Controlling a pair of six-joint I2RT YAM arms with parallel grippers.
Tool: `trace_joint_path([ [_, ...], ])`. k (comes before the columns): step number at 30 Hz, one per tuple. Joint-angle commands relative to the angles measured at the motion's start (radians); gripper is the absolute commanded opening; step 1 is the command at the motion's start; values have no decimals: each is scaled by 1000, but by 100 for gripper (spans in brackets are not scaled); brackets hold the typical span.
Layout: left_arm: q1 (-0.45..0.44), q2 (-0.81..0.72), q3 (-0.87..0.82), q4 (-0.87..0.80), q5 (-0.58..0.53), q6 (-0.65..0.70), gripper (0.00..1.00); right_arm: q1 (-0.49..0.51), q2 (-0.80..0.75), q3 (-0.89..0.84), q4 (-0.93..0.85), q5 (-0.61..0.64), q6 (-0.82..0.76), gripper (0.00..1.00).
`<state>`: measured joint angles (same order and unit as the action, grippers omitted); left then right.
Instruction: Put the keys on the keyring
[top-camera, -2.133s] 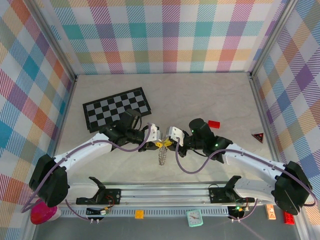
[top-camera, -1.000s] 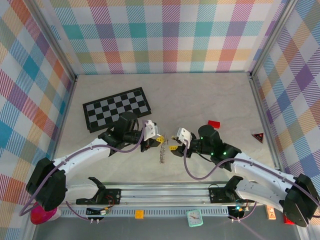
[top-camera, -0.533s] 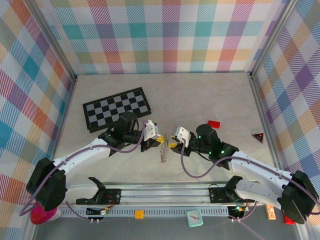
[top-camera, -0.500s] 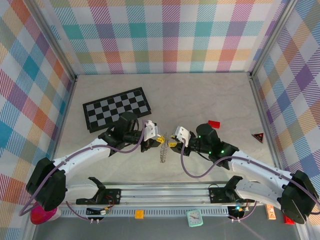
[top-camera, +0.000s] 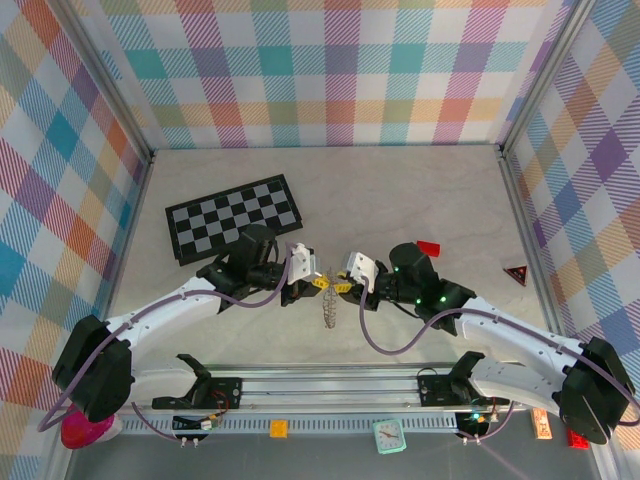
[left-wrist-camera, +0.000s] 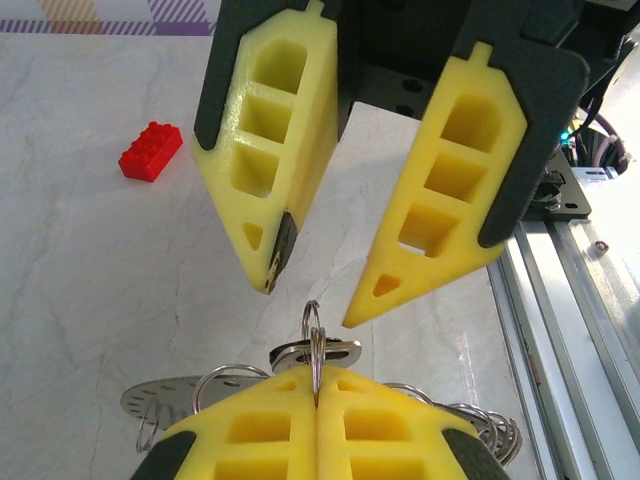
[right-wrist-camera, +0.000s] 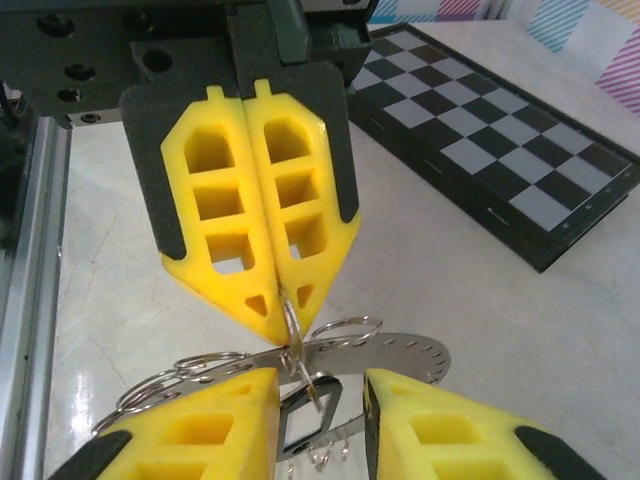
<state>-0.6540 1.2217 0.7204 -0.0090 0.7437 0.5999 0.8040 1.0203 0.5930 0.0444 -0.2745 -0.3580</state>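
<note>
The keyring (top-camera: 326, 312) hangs over the table between my two grippers. My left gripper (top-camera: 313, 281) is shut on a small split ring (left-wrist-camera: 313, 330) at the keyring's top. In the right wrist view the same shut left gripper (right-wrist-camera: 283, 318) pinches that split ring above the keyring's flat silvery band (right-wrist-camera: 405, 355). A key with a black head (right-wrist-camera: 305, 415) hangs from the split ring. My right gripper (right-wrist-camera: 320, 400) is open, its yellow fingers (right-wrist-camera: 190, 435) on either side of the key's head. From the left wrist, the right gripper (left-wrist-camera: 312, 302) stands just above the split ring.
A black-and-white chessboard (top-camera: 234, 218) lies at the back left. A red brick (top-camera: 428, 248) and a red triangle (top-camera: 516, 274) lie to the right. A metal rail (top-camera: 330, 385) runs along the near edge.
My right gripper has stayed close to the left gripper, and its jaws have narrowed around the key's head. The left gripper has held still on the ring.
</note>
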Motion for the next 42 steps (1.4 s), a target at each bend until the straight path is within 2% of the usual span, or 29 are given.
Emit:
trace_joint_path([
  [1, -13, -23, 22, 2, 52, 32, 0, -3, -11, 40, -49, -41, -27, 30],
  [11, -15, -21, 24, -7, 55, 38, 0, -3, 14, 55, -43, -40, -37, 24],
  [19, -15, -19, 28, -6, 58, 38, 0, -3, 37, 63, -49, -61, -36, 25],
  [36, -15, -22, 25, -7, 61, 38, 0, -4, 27, 97, -187, -28, -98, 1],
  [42, -16, -33, 23, -2, 79, 37, 0, -3, 41, 99, -188, -7, -105, 0],
])
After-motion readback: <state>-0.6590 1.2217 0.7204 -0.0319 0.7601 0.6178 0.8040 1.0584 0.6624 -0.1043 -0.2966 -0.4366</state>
